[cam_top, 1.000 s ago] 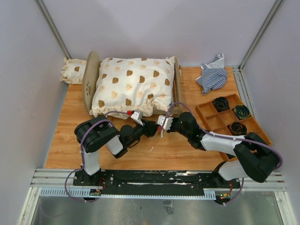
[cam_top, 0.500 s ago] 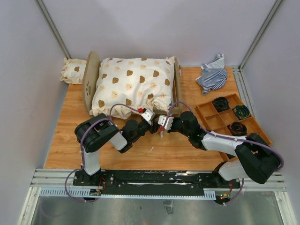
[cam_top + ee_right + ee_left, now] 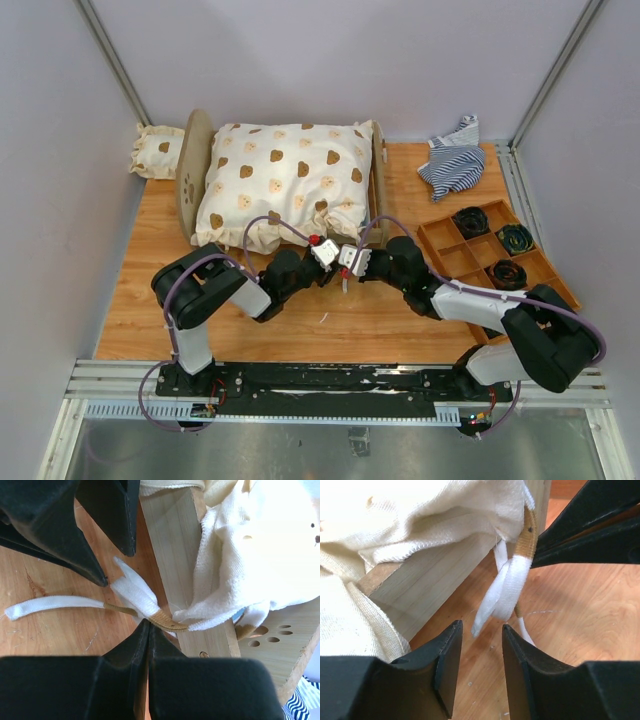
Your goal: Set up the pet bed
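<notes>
The pet bed [image 3: 190, 185] stands at the back left, its light-wood frame under a cream bear-print cushion [image 3: 285, 180]. Both grippers meet at its near right corner. My left gripper [image 3: 326, 262] is open; in the left wrist view its jaws [image 3: 480, 630] stand just below a hanging white-and-tan strap [image 3: 510, 587] beside the frame rail [image 3: 430, 580]. My right gripper [image 3: 346, 266] is shut, its tips [image 3: 148, 622] pinching the tan part of the strap [image 3: 167, 620] beside the rail [image 3: 185, 545]. The left gripper's fingers [image 3: 65, 530] show opposite.
A small bear-print pillow [image 3: 158, 152] lies behind the headboard. A blue-and-white striped cloth [image 3: 452, 160] lies at the back right. A compartmented wooden tray [image 3: 440, 238] with dark coils stands at the right. Frame posts and walls ring the table.
My left gripper has turned at the strap, tip to tip with the right gripper. The right gripper has barely moved.
</notes>
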{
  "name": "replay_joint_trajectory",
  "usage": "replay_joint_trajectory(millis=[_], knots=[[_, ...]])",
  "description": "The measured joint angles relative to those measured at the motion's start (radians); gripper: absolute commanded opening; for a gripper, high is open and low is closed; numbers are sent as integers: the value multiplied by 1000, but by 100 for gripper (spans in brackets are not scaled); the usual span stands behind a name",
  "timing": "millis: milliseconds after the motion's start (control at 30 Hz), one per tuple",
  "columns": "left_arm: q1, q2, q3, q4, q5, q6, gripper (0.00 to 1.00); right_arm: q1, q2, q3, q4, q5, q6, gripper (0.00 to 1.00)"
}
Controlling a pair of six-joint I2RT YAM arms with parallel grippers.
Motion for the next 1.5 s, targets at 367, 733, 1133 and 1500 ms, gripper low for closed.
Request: replay_joint_trajectory(millis=[367,733,1133,1500], knots=[[6,-2,46,-94,-19,40,41,-5,0,0,0,-24,1,0],[6,5,21,-54,-55,24,0,-5,-3,1,-16,-31,87,36],[6,-13,-21,64,-50,-126,0,18,-225,-135,-33,107,956,44],[6,-14,-24,72,-66,-230,0,153,122,-69,145,396,1323,48]])
